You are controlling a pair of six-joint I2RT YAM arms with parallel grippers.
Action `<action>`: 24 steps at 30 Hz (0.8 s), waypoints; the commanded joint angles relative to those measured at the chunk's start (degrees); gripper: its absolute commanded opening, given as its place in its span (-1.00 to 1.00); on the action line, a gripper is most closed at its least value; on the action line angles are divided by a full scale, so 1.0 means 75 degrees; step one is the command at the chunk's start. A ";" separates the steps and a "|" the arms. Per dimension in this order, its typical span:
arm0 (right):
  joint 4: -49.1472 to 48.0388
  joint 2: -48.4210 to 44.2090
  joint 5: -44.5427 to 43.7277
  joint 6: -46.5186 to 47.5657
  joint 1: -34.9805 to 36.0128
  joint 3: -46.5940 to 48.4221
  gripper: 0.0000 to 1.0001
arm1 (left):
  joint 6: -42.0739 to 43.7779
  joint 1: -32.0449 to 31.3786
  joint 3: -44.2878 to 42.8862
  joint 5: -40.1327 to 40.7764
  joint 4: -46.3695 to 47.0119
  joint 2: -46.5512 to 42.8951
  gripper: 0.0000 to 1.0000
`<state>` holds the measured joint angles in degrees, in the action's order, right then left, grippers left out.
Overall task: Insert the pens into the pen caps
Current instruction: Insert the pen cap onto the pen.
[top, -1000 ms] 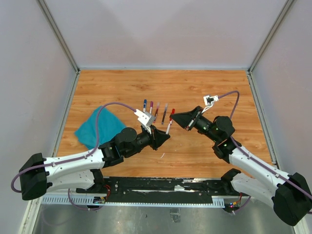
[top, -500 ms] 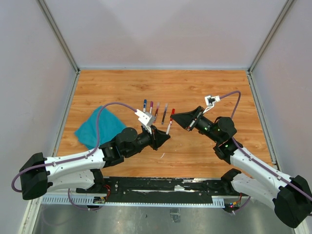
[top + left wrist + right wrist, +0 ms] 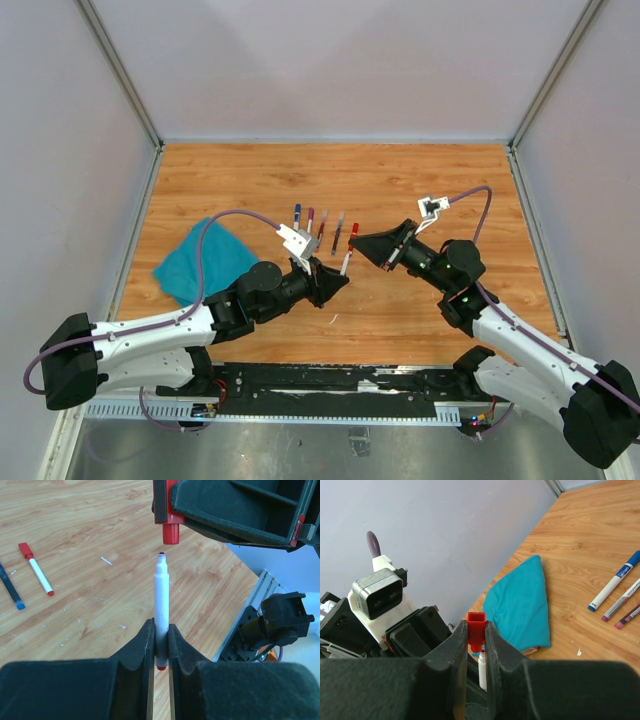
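Note:
My left gripper (image 3: 160, 645) is shut on a white pen (image 3: 161, 600) with a red tip, gripped near its rear end and held upright above the table. My right gripper (image 3: 476, 635) is shut on a red cap (image 3: 476, 627). In the left wrist view the red cap (image 3: 170, 530) hangs just above the pen tip, nearly in line with it, with a small gap between them. From above, both grippers (image 3: 335, 280) (image 3: 360, 243) meet at mid-table. Several capped pens (image 3: 318, 222) lie in a row just behind them.
A teal cloth (image 3: 205, 262) lies on the left of the wooden table (image 3: 420, 180), also in the right wrist view (image 3: 520, 605). A red-capped pen (image 3: 37, 570) and a dark pen (image 3: 10, 587) lie on the wood. Grey walls enclose the table.
My right gripper has shifted slightly with the red cap, closer to the pen tip. The left arm and its pen have stayed still.

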<state>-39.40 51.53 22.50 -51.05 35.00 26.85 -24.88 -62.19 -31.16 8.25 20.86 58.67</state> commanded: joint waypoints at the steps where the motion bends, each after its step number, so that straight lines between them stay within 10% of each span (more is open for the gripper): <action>1: -0.0050 -0.0109 0.0174 0.0196 -0.0026 0.0048 -0.99 | -0.0065 -0.0066 -0.0138 0.0073 0.0245 -0.0029 -0.99; 24: 0.0054 0.0103 0.0269 0.0281 0.0009 0.0044 -0.99 | -0.0046 -0.0072 -0.0185 0.0065 0.0278 0.0050 -0.99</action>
<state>-38.22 52.42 22.90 -50.50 35.00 26.85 -25.34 -62.19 -31.16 8.25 20.88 59.16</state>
